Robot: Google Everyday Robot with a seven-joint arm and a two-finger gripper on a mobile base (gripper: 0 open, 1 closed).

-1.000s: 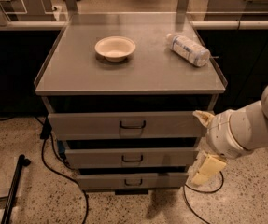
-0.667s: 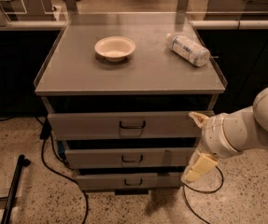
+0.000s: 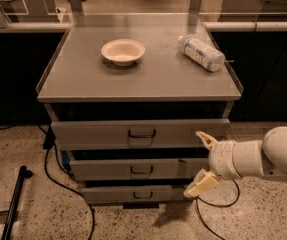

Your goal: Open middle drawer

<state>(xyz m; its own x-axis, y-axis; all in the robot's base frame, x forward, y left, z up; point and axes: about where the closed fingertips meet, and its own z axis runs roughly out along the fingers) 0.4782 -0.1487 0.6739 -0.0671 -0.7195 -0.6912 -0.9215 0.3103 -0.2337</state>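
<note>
The middle drawer (image 3: 108, 168) is a grey metal front with a small dark loop handle (image 3: 141, 170) at its centre, set between a taller top drawer (image 3: 93, 133) and a narrower bottom drawer (image 3: 113, 194). All three fronts look closed or nearly so. My gripper (image 3: 200, 161) is open, with its cream fingers (image 3: 205, 139) spread one above the other in front of the right end of the middle drawer. It is to the right of the handle, apart from it, and holds nothing.
A white bowl (image 3: 123, 51) and a plastic bottle (image 3: 201, 53) lying on its side rest on the cabinet top (image 3: 83, 79). Black cables (image 3: 63, 179) run over the floor at the left. A dark pole (image 3: 14, 204) lies at the lower left.
My gripper and arm have moved left, closer to the drawer fronts. The drawers have not moved.
</note>
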